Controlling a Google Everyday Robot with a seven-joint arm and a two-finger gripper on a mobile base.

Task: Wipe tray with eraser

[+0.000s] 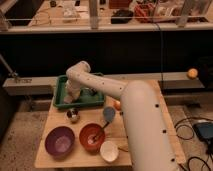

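The green tray (61, 96) lies at the far left of the wooden table (50, 122). My white arm reaches over it from the lower right. My gripper (73, 93) is down inside the tray, at its left half. The eraser does not show; it may be hidden under the gripper.
In front of the tray stand a small metal cup (73, 116), a purple bowl (60, 141), an orange bowl (92, 136) with a blue-grey utensil in it and a white cup (109, 151). An orange ball (192, 73) sits on the ledge at the right.
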